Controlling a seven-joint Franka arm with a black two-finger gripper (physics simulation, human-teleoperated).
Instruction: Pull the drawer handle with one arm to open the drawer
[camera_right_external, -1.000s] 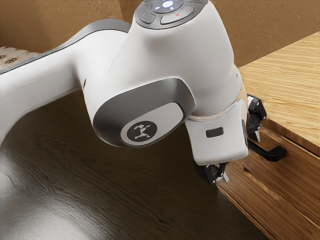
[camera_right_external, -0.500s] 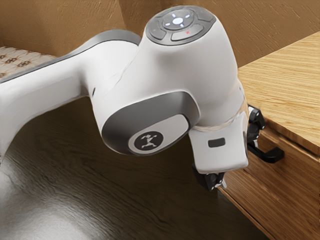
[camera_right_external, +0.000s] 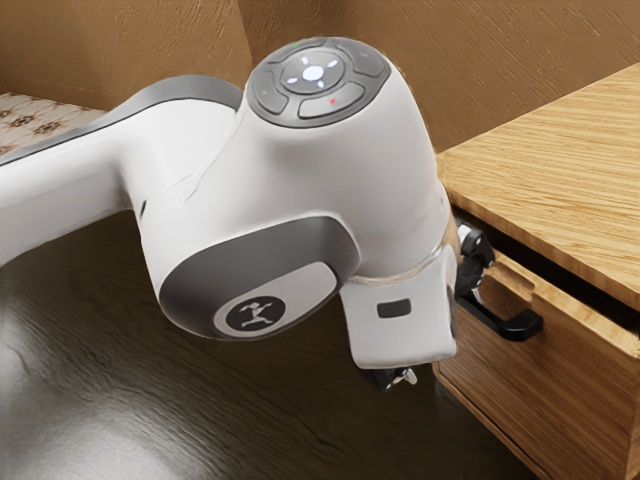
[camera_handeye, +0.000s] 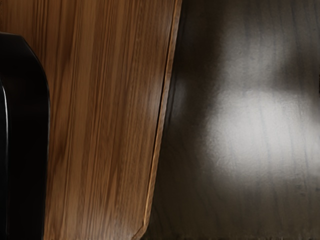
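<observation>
The big white arm (camera_right_external: 300, 200) comes in from the exterior view's left and reaches over to a wood cabinet (camera_right_external: 560, 170) on the exterior view's right. The drawer (camera_right_external: 540, 390) sits just under the cabinet's top. It is open a little: its front sticks out from the cabinet, and there is a dark gap above it. The black handle (camera_right_external: 505, 318) is a short bar on the drawer's front, near the corner closest to the arm.

The gripper (camera_right_external: 435, 318) is right at the handle. Its two black fingers are spread far apart. The top finger (camera_right_external: 472, 255) is right up against the end of the handle nearest the arm. The other finger pokes out low down under the white hand, well away from the handle. So the gripper is not pinching the handle.

In the wrist view, the hand looks along the drawer's wood front (camera_handeye: 100, 125). Beside the front is the dark, shiny floor (camera_handeye: 250, 125).
</observation>
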